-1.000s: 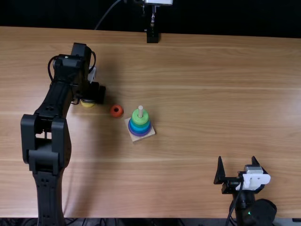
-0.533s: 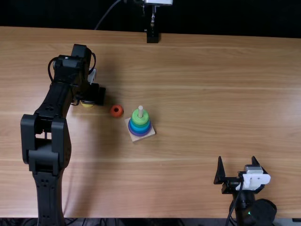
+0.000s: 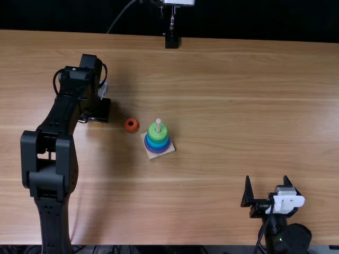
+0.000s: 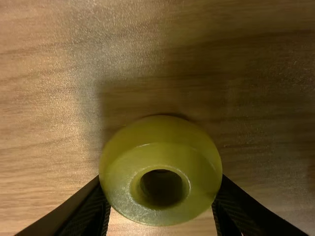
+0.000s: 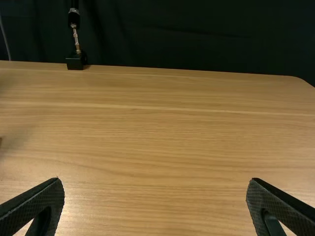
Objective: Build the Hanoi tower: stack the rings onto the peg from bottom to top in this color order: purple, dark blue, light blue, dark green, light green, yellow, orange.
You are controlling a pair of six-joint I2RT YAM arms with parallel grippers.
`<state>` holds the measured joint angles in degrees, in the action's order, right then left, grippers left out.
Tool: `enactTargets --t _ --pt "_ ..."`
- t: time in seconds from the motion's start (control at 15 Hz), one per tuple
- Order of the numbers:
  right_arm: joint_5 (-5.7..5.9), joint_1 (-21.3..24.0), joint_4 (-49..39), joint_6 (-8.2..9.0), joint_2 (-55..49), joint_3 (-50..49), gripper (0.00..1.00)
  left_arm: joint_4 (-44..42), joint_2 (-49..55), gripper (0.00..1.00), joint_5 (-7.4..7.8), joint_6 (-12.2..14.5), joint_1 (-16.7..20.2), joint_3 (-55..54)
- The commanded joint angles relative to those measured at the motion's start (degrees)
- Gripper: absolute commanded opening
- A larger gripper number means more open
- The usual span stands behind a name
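Clearly, the left gripper (image 3: 99, 110) is at the far left, its fingers pinching the yellow ring (image 4: 160, 135) from both sides, the hole facing the left wrist camera. To its right and a bit nearer, the orange ring (image 3: 132, 130) lies flat on the table (image 3: 228, 116). Further right stands the peg (image 3: 158, 123), light green ring (image 3: 155, 134) topmost, blue rings below, purple ring (image 3: 159, 152) lowest on the base (image 3: 153, 157). Near right, the right gripper (image 3: 266, 180) has its fingers spread, nothing between them.
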<state>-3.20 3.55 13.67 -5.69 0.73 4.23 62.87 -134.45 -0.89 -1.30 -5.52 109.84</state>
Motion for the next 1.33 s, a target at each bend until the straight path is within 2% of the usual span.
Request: enactTargets --t 0.0,0.07,0.2,0.27,0.33,0.53,0.6,0.8,1.07,1.27 --pt "-0.59 0.67 4.53 0.0 -0.73 -3.26 1.0 0.41 -0.63 0.0 1.73 0.03 0.42 -1.91" --pt "-0.59 0.75 4.53 0.0 -0.73 -3.35 1.0 0.41 0.16 0.0 1.94 -0.07 0.33 -1.82" --pt "-0.59 0.67 4.53 0.0 -0.73 -3.35 1.0 0.41 2.53 0.0 3.73 -0.07 0.16 -1.82" --pt "-0.59 0.67 4.53 0.0 -0.73 -3.26 1.0 0.62 4.81 0.0 4.05 -0.18 0.16 -1.74" --pt "-0.59 0.67 4.53 0.0 -0.73 -3.35 1.0 0.83 7.19 0.0 4.05 -0.49 0.16 -1.03" --pt "-0.59 0.67 4.53 0.0 -0.73 -3.35 1.0 3.05 12.28 0.0 4.05 -4.29 -1.16 1.52" --pt "-0.59 0.67 4.53 0.0 -0.73 -3.26 1.0 4.1 13.87 0.0 4.05 -4.82 -1.95 1.69" --pt "-0.59 0.67 4.53 0.0 -0.73 -3.26 1.0 10.32 17.29 0.0 4.05 -5.24 -5.64 3.62" --pt "-0.59 0.67 4.53 0.0 -0.73 -3.35 1.0 22.45 19.23 0.0 4.05 -5.24 -8.1 9.69" --pt "-0.59 0.75 4.53 0.0 -0.73 -3.35 1.0 26.25 19.23 0.0 4.05 -5.55 -11.8 13.29"
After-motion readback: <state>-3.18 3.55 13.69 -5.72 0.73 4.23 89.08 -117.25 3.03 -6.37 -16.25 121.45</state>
